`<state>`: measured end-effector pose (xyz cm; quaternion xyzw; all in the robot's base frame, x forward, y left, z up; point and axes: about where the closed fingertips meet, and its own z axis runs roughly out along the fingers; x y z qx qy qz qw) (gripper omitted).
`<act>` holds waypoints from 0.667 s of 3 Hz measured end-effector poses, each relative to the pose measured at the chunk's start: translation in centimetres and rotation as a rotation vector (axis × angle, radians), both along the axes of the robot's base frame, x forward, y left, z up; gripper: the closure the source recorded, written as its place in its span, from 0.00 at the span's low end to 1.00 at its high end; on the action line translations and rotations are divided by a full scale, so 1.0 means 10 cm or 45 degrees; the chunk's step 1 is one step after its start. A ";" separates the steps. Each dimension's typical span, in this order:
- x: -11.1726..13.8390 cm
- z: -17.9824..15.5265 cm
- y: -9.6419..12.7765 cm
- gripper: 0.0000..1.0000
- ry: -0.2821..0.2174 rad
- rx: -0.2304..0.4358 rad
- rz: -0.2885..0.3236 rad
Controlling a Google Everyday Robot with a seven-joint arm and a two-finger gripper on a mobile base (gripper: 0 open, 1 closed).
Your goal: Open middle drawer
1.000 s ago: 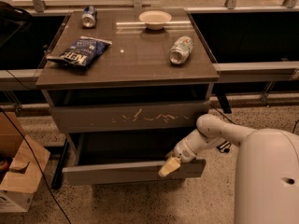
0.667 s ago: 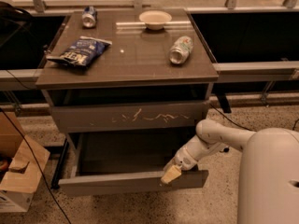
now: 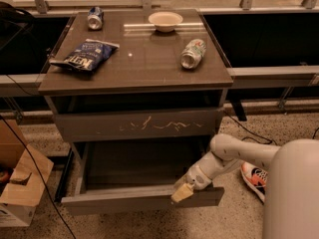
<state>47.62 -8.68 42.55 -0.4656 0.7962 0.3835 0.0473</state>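
Standing a little to one side, I saw the middle drawer [image 3: 124,200] low in the frame. Its plain front panel ran left to right across the lower centre, well forward of the scratched front [image 3: 139,126] above it, so the dark inside of the drawer lay open to view. The hand [image 3: 182,193] sat toward the right end of that panel, touching its upper edge, in the lower centre-right of the frame. It was open, but whether it was hooked over the lip I could not tell. The arm [image 3: 224,156] reached in from the robot's pale body at the lower right, so the drawer lay to the left of the hand and behind it, toward the cabinet. To my eye the task looked largely done, and any further pull would have had to run toward the bottom edge of the frame, square to the panel's long axis. Because the hand held off-centre, to the right of the panel's middle, I judged that a pull from there might drag the right side ahead of the left. The panel's left end did sit slightly lower in the frame than its right, though that could have been only the angle of view. Up on the surface [image 3: 149,68] the chip bag [image 3: 87,55], the two cans and the bowl [image 3: 165,20] lay well apart from all this.
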 end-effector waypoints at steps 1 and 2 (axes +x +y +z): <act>-0.04 0.01 -0.01 0.03 0.007 -0.003 -0.004; -0.48 -0.04 -0.09 0.00 0.069 -0.031 -0.039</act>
